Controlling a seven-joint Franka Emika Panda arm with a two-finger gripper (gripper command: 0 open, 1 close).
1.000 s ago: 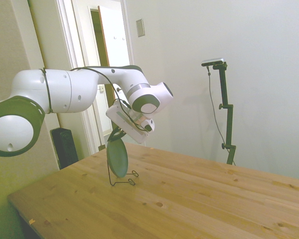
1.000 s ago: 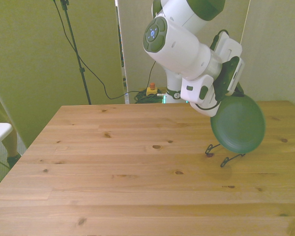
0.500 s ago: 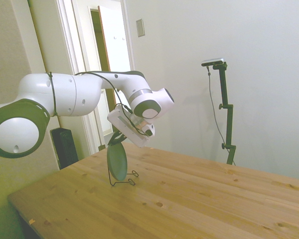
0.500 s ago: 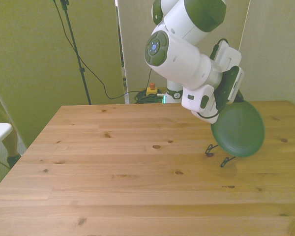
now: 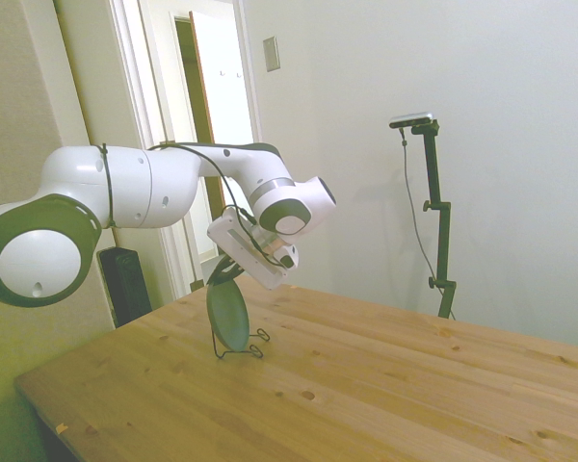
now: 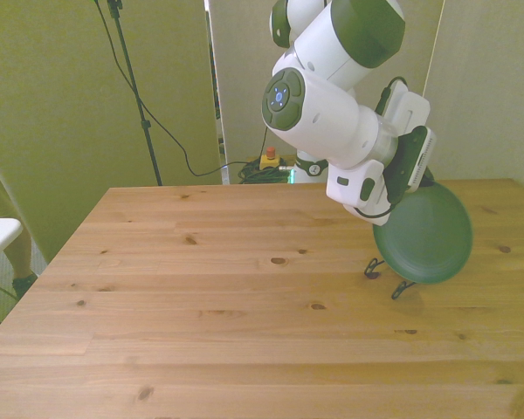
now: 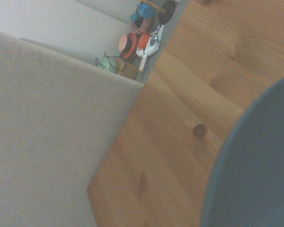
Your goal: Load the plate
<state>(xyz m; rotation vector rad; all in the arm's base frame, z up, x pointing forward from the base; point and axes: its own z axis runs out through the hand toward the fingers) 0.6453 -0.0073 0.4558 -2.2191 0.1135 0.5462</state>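
Plate (image 6: 424,241): round, shallow, matte teal-green, raised rim, standing on edge in thin dark wire stand (image 5: 241,348) at the front view's right, table (image 6: 201,305) of knotty pale wood. Over the last second it has sunk slightly lower into the stand; loading judged nearly complete. Gripper (image 6: 417,175) at its upper rim, grip hidden, cannot tell.
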